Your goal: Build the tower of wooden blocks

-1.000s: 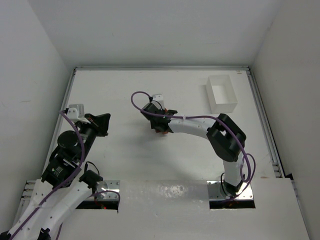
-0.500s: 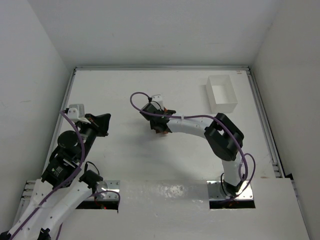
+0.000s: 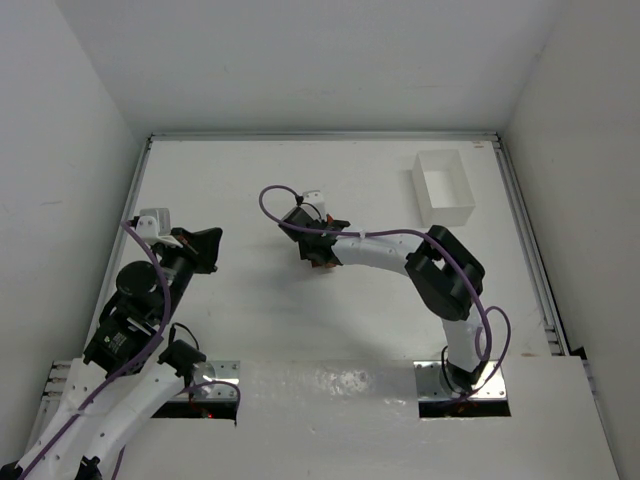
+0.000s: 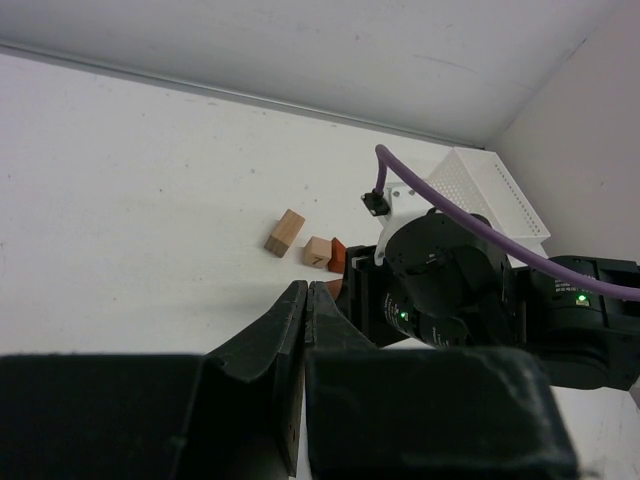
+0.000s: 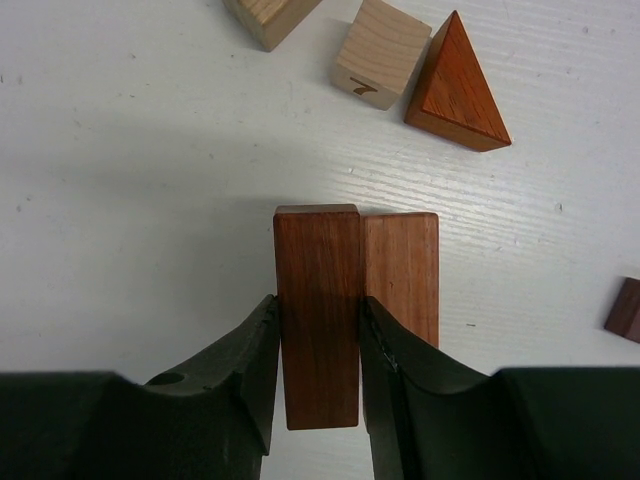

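The right gripper (image 5: 318, 305) is clamped on a red bar (image 5: 317, 260), one finger pressed against each long side. The bar runs along the line of the fingers and juts past their tips. A second bar (image 5: 401, 270), slightly paler, lies just to its right. The two touch along their long faces, with their far ends nearly level. The pictures do not show whether the held bar rests on the table (image 5: 130, 150).

Beyond the bars, apart from them, sit a tan cube (image 5: 382, 52) marked with a 7 and a red wedge (image 5: 455, 85) just beside it. A tan block (image 5: 268, 15) is cut off by the top edge of the wrist view, and a dark block (image 5: 625, 308) shows at the right edge.

From above, the right arm reaches to the middle of the table, its gripper hiding most of the blocks. The white box (image 3: 445, 187) stands well apart at the far right.

The left gripper (image 4: 307, 295) has its fingers pressed together with nothing between them. It hangs over the left side of the table, well apart from the blocks and pointing towards them.
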### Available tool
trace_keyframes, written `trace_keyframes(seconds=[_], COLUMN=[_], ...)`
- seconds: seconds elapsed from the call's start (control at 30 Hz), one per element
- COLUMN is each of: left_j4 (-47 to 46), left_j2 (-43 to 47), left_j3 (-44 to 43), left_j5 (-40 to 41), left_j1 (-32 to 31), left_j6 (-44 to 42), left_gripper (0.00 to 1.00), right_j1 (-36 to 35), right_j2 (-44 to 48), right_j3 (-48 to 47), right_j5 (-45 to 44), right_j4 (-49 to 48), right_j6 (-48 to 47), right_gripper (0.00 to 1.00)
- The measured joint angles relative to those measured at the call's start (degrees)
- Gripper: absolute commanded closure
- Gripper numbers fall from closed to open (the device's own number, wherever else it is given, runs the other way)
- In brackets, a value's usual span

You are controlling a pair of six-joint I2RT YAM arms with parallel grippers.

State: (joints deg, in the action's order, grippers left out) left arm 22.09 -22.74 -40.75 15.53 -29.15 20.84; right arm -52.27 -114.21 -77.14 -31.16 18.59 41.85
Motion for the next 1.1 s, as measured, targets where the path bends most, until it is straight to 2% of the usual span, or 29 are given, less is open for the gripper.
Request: trace_keyframes(seconds=[0.27,0.67,0.77,0.8,0.93,1.1], left_j4=[0.00,-0.39,-1.51,-2.51,-9.25,-18.05], left_j2=[0.00,-0.92,-2.95,-3.85,-9.33,-24.11], left_j3=[0.00,0.09,0.81,1.33,6.32,12.26], left_j5=[-0.22,-0.74,-1.97,-2.75,-5.88,-7.39], left_j1=[0.00,0.00,0.00,0.00,-0.02,-0.68], left_j6=[0.00,0.52,2.21,3.21,8.09,12.92], left_gripper=[1.00,1.00,1.00,1.00,1.00,1.00], right_j1=[0.00,0.00,0.00,0.22,2.43,10.05], right_j2=[0.00,2.84,8.76,11.10,19.85,23.71], right_j3=[-0.26,0.13,2.58,3.56,8.52,15.32], right_j5=[-0.37,-0.24,-0.02,0.15,4.31,11.80], right_j4=[0.13,-0.22,-1.11,-1.49,-4.50,-6.99], right_j6=[-0.02,-1.05,-2.89,-3.61,-6.78,-10.97], right_gripper=[0.60,0.61,0.85,0.98,1.00,1.00])
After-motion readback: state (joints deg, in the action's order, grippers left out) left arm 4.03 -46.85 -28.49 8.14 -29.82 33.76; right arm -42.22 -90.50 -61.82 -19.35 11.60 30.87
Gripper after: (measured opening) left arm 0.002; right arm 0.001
